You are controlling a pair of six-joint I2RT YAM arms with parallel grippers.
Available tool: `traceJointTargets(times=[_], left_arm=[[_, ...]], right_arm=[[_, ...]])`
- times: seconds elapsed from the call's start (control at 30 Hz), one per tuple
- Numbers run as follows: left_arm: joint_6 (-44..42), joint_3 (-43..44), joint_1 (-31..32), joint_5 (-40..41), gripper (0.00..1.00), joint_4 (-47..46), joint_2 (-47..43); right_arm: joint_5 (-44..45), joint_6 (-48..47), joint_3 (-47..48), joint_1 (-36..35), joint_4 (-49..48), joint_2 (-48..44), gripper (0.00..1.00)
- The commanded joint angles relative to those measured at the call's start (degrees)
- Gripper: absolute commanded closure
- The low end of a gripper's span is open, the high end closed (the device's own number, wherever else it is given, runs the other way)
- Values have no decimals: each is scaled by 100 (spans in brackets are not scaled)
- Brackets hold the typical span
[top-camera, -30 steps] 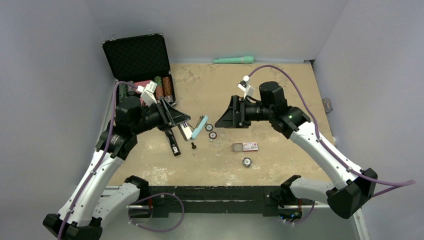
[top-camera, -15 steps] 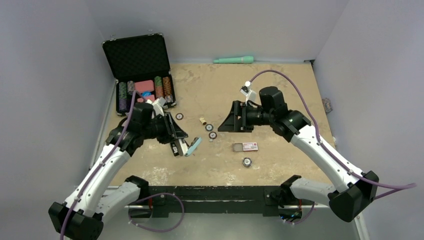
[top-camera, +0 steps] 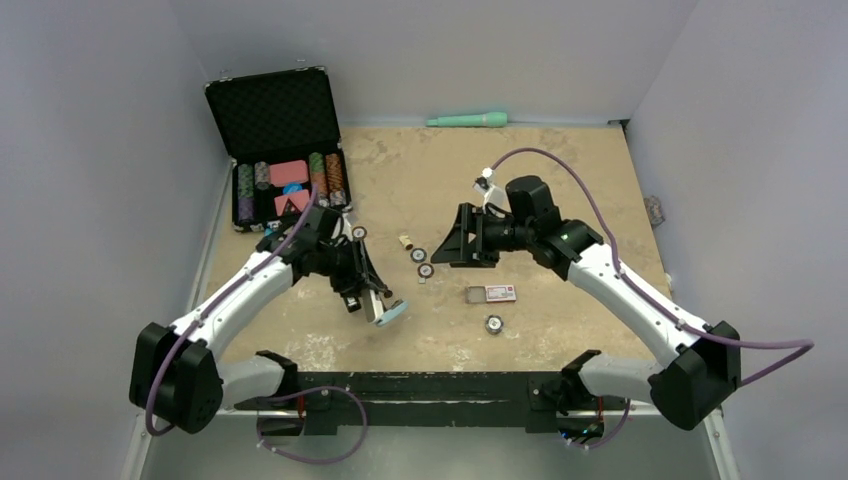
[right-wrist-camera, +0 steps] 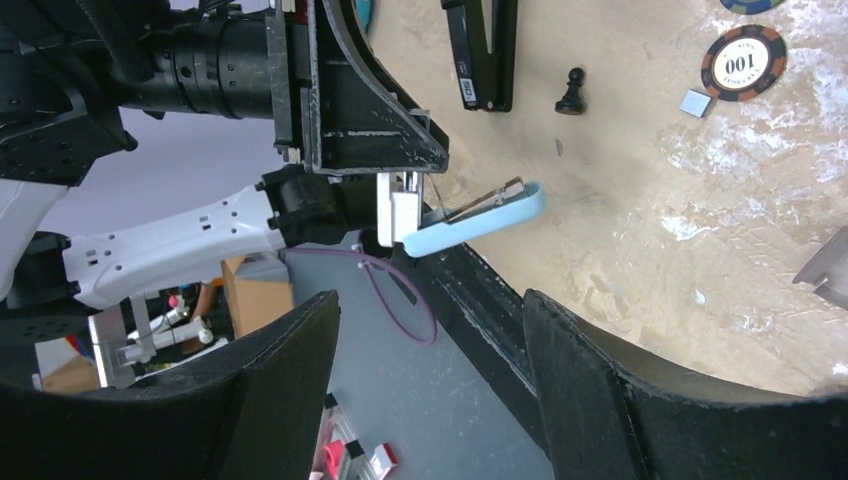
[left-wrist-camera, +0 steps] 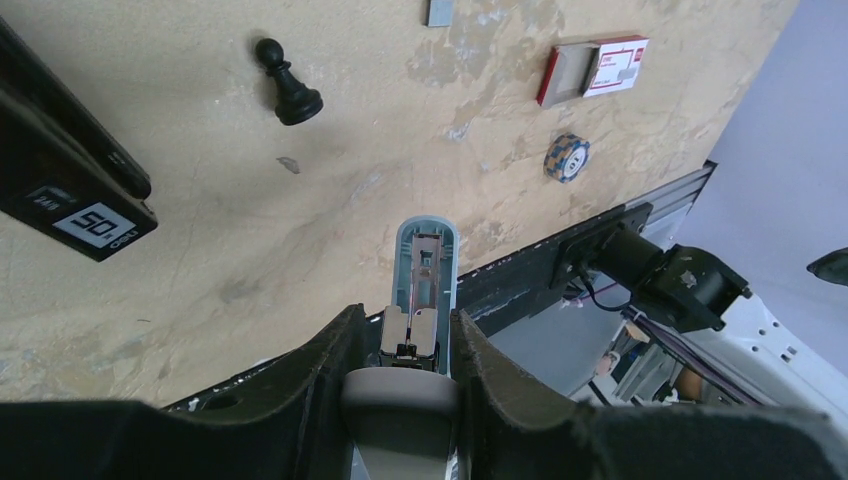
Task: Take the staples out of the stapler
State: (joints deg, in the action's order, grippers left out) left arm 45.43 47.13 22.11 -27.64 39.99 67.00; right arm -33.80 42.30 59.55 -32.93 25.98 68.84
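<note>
My left gripper [top-camera: 376, 300] is shut on the light blue stapler [top-camera: 389, 313] and holds it above the table near the front edge. In the left wrist view the fingers [left-wrist-camera: 325, 350] clamp its rear, and its open metal channel [left-wrist-camera: 425, 262] points past the table edge. The right wrist view shows the stapler [right-wrist-camera: 482, 218] hinged open in the left gripper [right-wrist-camera: 372, 120]. A tiny grey staple strip [top-camera: 421, 280] lies by the chips, and also shows in the wrist views [left-wrist-camera: 440, 12] [right-wrist-camera: 695, 102]. My right gripper [top-camera: 452, 246] is open and empty, facing left.
A red-and-white staple box [top-camera: 492, 294], poker chips [top-camera: 425, 270] [top-camera: 493, 324], a black pawn [left-wrist-camera: 287, 90] and a long black tool [top-camera: 347, 293] lie mid-table. An open chip case [top-camera: 272, 115] stands back left. A teal marker [top-camera: 467, 120] lies at the back.
My left arm has carried the stapler down toward the near edge of the table. My right gripper has moved slightly down and stays open.
</note>
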Motion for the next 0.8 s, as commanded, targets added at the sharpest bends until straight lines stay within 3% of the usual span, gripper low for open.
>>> traceJointTargets(times=[0.0,0.2,0.4,0.63,0.77], left_arm=[[-75,450,302,-147,100,-240,429],[67,749,495,-33,100,-441,844],[-78,1092,496,-61,100,-357,1210],[-208,1310,501,-130,100,-237,1460],[-202,1391,496,-140,100,-248,1572]], right_arm=[[-105,534,-219,19,-699,144,30],[-109,1058,-429,21,-1071,524,35],[-118,921,-240,22,-1224,1133,40],[-19,689,256,-67,-1113,1814,76],[118,476,550,-198,-813,2160,90]])
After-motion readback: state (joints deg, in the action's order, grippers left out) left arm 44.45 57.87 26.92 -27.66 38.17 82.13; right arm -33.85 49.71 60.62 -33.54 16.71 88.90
